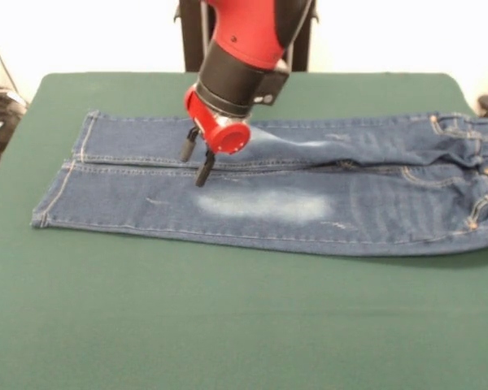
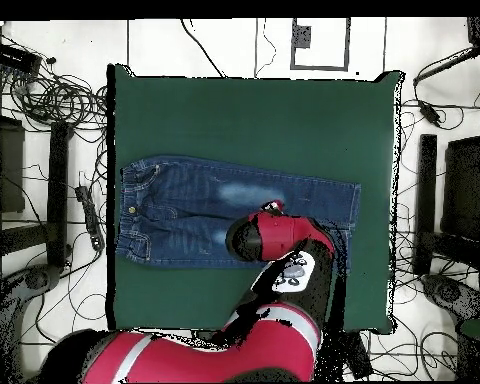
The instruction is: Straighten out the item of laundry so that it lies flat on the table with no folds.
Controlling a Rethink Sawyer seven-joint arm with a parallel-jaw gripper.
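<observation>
The blue jeans (image 1: 325,207) lie spread out across the green table (image 1: 228,325), legs side by side towards the left, waistband and brass button at the right edge of the front view. A faded whitish patch shows on the near leg. My gripper (image 1: 196,160) is just above the seam between the two legs, near the knee area, with its two black fingers a little apart and nothing between them. In the overhead view the jeans (image 2: 184,205) lie waistband left, and the red wrist (image 2: 274,235) covers the gripper and part of the legs on the table (image 2: 254,120).
The waistband lies close to the table's edge (image 2: 114,230). The black pedestal (image 1: 191,41) stands behind the far edge. Cables and equipment (image 2: 44,100) surround the table on the floor. Bare green cloth lies in front of the jeans (image 1: 228,325).
</observation>
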